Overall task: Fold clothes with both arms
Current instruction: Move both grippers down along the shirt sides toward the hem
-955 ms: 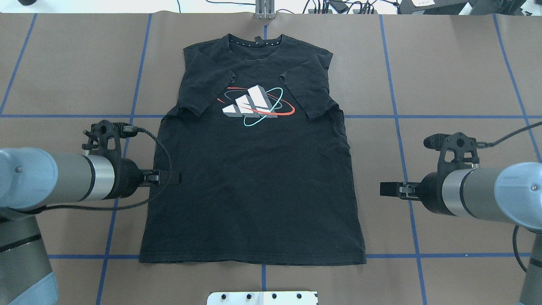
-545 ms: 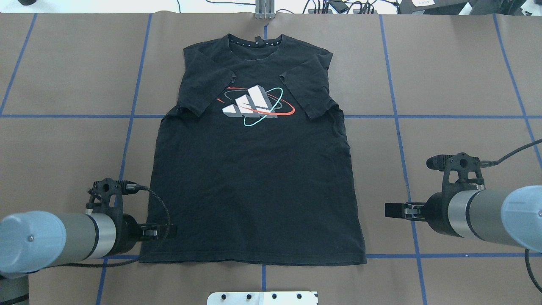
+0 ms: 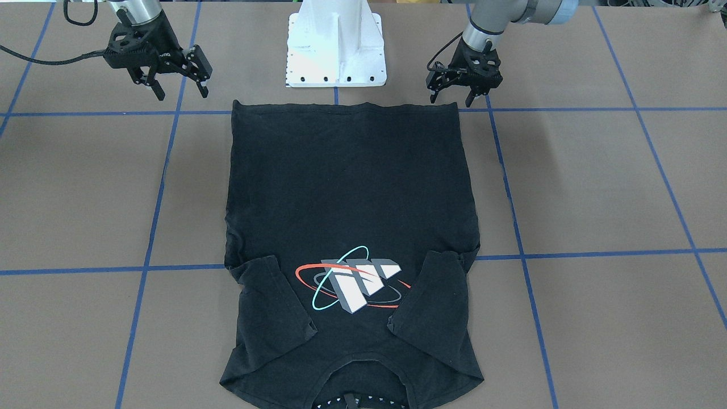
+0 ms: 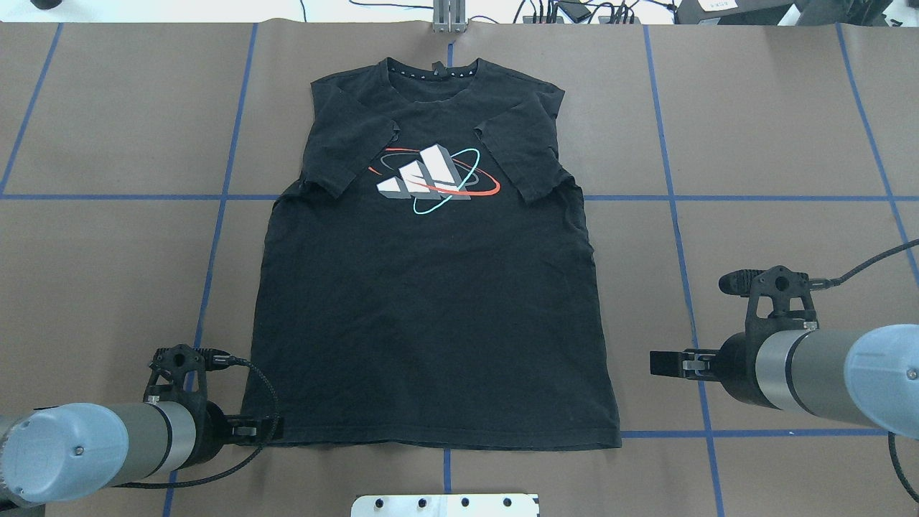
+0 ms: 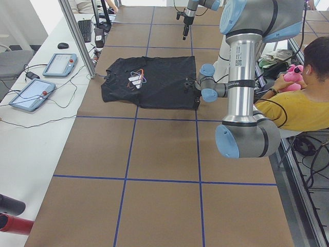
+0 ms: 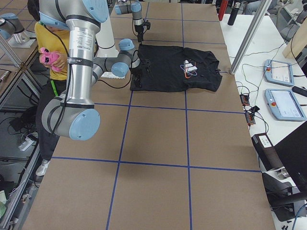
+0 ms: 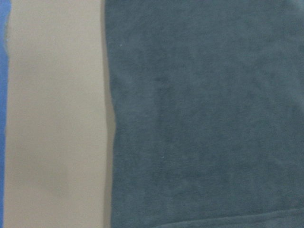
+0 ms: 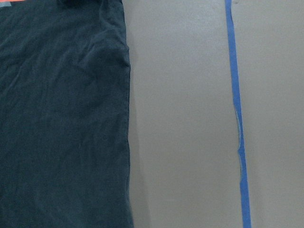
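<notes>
black t-shirt [image 3: 352, 187] flat, collar [image 3: 363, 359] cropped in front view; left gripper [image 3: 450, 103] splayed at hem corner [image 3: 452, 109], right gripper [image 3: 182, 95] splayed apart.

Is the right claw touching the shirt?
No, the right claw hangs beside the shirt, off its corner, with bare table showing between them.

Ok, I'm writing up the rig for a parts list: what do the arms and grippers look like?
Both the left arm and right arm are grey metal tubes with light-blue joint caps. The left gripper and right gripper are black, two-fingered, each trailing a black cable.
</notes>
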Tool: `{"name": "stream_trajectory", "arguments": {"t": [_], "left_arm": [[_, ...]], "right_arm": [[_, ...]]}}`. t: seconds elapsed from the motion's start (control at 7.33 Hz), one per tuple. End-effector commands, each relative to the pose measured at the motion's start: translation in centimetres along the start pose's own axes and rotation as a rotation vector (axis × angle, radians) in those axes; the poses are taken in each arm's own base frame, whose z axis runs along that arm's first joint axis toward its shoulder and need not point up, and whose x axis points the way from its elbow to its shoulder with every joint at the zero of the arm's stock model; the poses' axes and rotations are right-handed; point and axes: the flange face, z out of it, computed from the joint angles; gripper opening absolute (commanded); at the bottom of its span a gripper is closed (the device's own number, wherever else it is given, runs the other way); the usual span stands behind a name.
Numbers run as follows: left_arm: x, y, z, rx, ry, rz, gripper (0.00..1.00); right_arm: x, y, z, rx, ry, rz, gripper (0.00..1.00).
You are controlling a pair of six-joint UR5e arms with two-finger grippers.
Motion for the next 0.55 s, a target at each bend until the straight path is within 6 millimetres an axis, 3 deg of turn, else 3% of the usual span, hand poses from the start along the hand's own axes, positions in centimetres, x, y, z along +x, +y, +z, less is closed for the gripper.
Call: {"name": "stream_trajectory", "arguments": {"t": [0.0,0.14,0.41], "left_arm": [[-0.27,0.17,0.65,-0.003,-0.012,0.001,0.99],[-0.47,0.22,0.87,-0.005,-0.017,0.001,0.91],[-0.41,0.46,0.92,-0.012,-0.016,0.004,0.65]], "right_arm": [[-0.17,0.14,0.06,0.004,-0.001,-0.004,1.0],[-0.19,0.2,0.08,0.003,-0.001,-0.005,1.0],[-0.26,0.19,0.06,0.003,-0.003,-0.005,1.0]]}}
